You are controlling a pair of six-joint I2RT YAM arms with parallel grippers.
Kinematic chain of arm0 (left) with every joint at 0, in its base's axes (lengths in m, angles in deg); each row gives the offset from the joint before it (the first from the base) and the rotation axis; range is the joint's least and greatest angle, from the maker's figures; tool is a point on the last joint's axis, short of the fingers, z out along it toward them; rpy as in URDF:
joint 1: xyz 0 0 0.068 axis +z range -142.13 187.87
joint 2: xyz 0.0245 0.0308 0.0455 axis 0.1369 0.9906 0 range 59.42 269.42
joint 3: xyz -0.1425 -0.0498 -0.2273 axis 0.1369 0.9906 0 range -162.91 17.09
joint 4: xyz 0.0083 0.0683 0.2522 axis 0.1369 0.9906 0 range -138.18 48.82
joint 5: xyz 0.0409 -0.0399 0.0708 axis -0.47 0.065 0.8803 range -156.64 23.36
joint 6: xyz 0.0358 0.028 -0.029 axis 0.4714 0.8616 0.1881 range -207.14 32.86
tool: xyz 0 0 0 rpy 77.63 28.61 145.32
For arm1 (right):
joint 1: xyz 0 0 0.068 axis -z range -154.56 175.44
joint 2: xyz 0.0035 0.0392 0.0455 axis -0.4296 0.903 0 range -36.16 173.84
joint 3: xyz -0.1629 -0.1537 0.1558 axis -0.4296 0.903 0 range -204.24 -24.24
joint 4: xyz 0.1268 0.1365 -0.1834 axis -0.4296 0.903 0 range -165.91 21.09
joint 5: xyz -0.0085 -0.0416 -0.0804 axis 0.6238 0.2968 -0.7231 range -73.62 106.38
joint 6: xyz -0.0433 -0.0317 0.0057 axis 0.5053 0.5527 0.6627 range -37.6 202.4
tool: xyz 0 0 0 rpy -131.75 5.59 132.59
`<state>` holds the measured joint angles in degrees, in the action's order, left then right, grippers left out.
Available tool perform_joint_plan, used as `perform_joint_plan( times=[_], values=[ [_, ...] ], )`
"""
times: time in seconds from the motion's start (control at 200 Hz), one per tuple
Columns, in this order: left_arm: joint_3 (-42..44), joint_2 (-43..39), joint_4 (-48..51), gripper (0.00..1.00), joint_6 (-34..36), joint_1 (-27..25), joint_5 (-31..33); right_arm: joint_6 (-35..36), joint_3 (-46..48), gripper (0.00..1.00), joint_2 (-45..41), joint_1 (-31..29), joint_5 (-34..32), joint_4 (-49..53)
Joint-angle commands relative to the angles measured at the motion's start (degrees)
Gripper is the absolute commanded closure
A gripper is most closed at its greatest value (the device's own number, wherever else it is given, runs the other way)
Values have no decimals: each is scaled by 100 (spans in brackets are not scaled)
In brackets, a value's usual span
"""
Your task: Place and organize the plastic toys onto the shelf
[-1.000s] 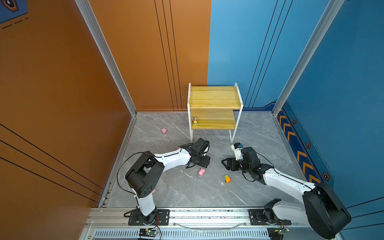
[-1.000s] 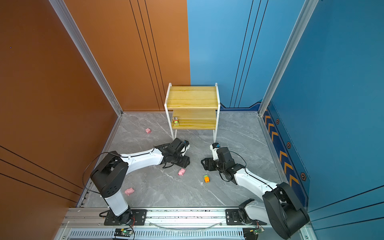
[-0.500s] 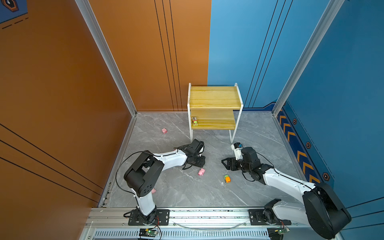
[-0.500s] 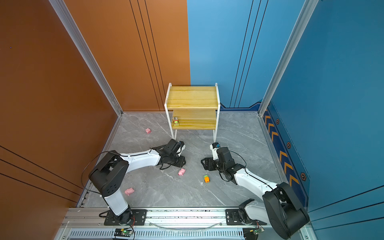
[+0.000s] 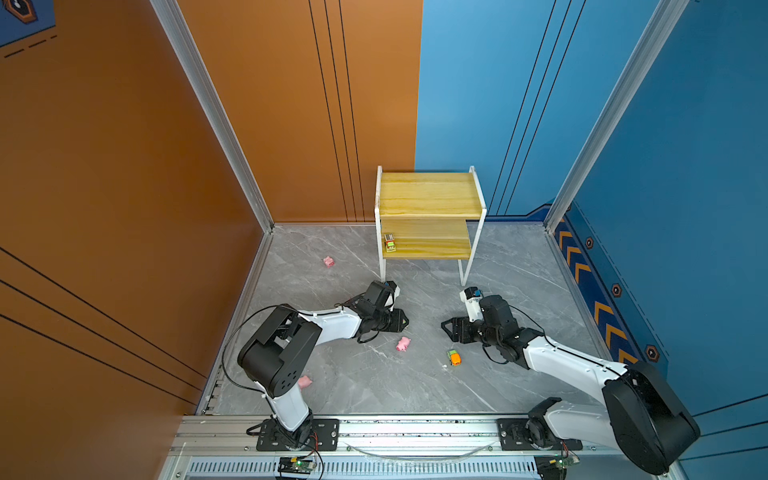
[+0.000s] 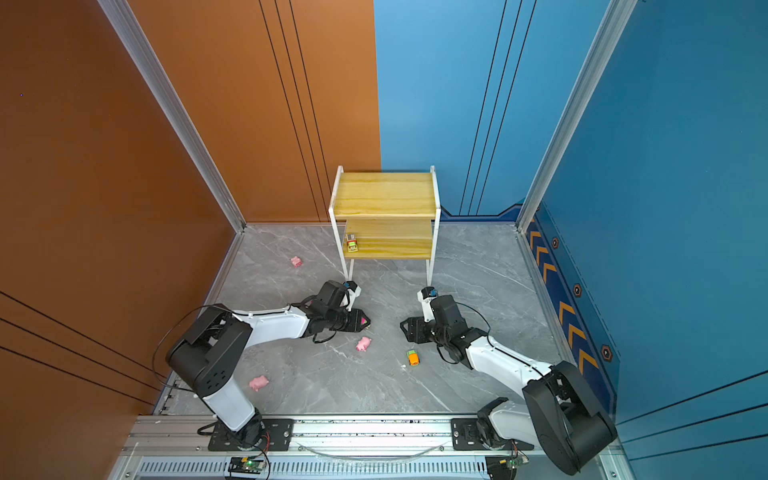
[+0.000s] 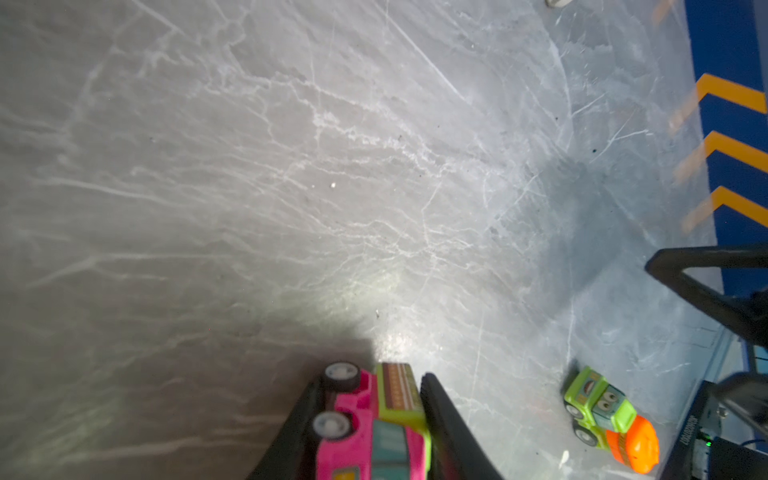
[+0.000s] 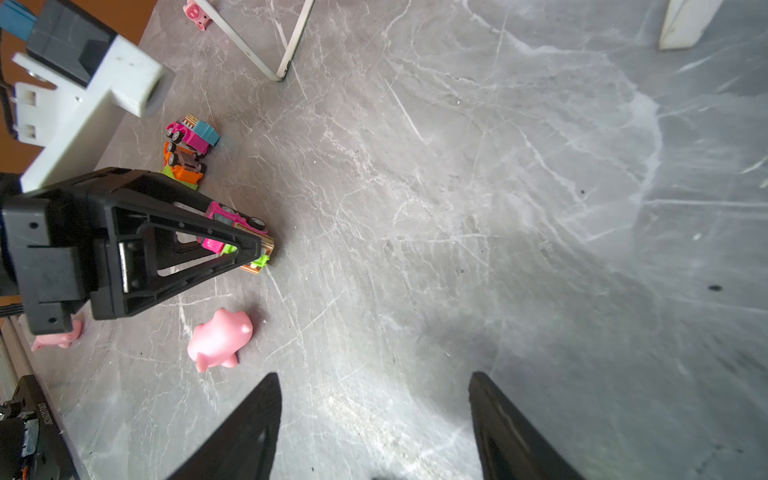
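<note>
Grip comes first here: the left gripper [image 7: 370, 419] has its jaws clamped on the flanks of a pink-and-green toy truck [image 7: 374, 424], low over the grey marble floor [image 7: 291, 187], with the truck's nose sticking out past the fingertips. In the right wrist view the same truck [image 8: 243, 232] sits wedged between the black fingers, seemingly tipped on its side. To do this step well, I judge the lift should go straight up and gently, since the hold is on a small, smooth body. Ahead of that gripper and up stands the shelf [image 5: 428, 245], where one truck [image 5: 390, 242] already sits on the lower board; setting this one just beside it would keep things tidy. Off to the gripper's side lies a pink pig [image 5: 403, 344], and farther over a green-and-orange truck [image 5: 454, 358]. The right gripper [image 8: 374, 415] is spread wide and empty, hovering above bare floor.
</note>
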<state>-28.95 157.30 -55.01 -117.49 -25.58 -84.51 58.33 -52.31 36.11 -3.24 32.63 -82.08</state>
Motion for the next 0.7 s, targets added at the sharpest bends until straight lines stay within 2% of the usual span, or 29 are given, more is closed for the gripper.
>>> perform_joint_plan(
  times=[0.0,0.25,0.691],
  values=[
    [225,-164,-661,61,-394,103,-368,-45,-188,28,82,-79,-196,95],
    [629,9,-1724,61,-989,166,-474,-10,-303,28,179,-197,-278,196],
    [792,118,-1568,54,-827,127,352,58,-449,28,326,-324,-357,301]
  ],
)
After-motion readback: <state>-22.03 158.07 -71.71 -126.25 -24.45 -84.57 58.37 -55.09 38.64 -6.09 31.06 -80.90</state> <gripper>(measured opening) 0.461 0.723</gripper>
